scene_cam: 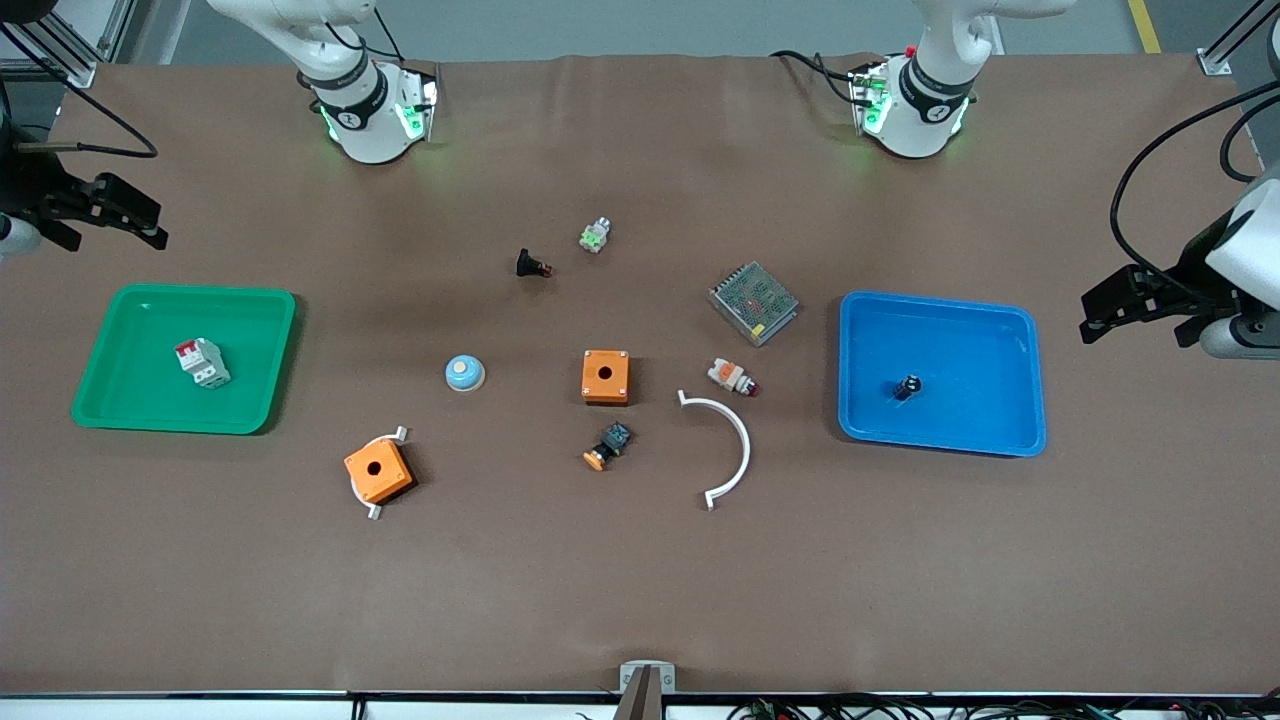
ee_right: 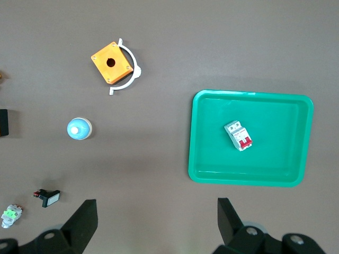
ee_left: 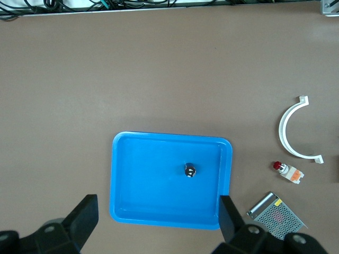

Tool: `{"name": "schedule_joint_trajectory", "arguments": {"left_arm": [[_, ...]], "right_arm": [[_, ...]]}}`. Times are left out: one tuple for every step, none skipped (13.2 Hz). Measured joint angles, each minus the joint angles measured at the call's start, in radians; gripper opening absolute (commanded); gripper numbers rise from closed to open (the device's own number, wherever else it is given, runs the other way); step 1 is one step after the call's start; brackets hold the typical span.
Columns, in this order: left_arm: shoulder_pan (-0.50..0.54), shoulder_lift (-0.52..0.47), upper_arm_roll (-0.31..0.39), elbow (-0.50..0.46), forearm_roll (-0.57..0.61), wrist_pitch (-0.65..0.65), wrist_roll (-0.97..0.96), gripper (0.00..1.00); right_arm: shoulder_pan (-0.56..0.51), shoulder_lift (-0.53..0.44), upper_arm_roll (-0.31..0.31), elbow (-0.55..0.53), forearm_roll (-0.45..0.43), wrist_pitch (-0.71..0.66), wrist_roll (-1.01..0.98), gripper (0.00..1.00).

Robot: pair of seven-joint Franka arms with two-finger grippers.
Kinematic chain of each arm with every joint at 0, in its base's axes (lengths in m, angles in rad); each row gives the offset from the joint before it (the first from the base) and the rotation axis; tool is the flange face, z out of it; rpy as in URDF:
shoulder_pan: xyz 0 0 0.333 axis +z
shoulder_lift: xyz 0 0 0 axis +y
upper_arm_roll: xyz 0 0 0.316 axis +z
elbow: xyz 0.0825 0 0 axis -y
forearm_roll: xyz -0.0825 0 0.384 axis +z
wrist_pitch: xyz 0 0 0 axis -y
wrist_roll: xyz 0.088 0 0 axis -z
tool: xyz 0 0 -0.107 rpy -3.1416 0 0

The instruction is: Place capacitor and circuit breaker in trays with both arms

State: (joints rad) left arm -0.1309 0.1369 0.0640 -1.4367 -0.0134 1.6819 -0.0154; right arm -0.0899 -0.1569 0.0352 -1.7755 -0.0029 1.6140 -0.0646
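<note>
The capacitor stands in the blue tray, a little toward the right arm's end from the tray's middle; in the left wrist view it sits apart from every wall of that tray. The breaker lies in the green tray, near its middle, red switch section at about 10 o'clock of its body in the front view; the right wrist view shows it clear of the tray's walls. The left end effector hangs over bare worktop at the 3 o'clock side of the blue tray, fingers spread wide and empty. The right end effector hangs over the worktop at about 11 o'clock from the green tray, its fingers also wide apart with nothing between them. Between the trays lie an orange box at mid-worktop, a second orange box resting on a white clip at its 8 o'clock, a blue dome, a white arc, a metal mesh unit at 10 o'clock of the blue tray, and several small push-buttons.
</note>
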Motion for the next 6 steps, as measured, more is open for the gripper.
{"name": "schedule_joint_trajectory", "arguments": {"left_arm": [[0.0,0.0,0.0,0.0,0.0,0.0,0.0,1.0],[0.0,0.0,0.0,0.0,0.0,0.0,0.0,1.0],[0.0,0.0,0.0,0.0,0.0,0.0,0.0,1.0],[0.0,0.0,0.0,0.0,0.0,0.0,0.0,1.0],[0.0,0.0,0.0,0.0,0.0,0.0,-0.001,1.0],[0.0,0.0,0.0,0.0,0.0,0.0,-0.001,1.0]], "right_arm": [[0.0,0.0,0.0,0.0,0.0,-0.001,0.0,1.0],[0.0,0.0,0.0,0.0,0.0,-0.005,0.0,1.0],[0.0,0.0,0.0,0.0,0.0,-0.015,0.0,1.0],[0.0,0.0,0.0,0.0,0.0,-0.023,0.0,1.0],[0.0,0.0,0.0,0.0,0.0,-0.027,0.0,1.0],[0.0,0.0,0.0,0.0,0.0,-0.029,0.0,1.0]]}}
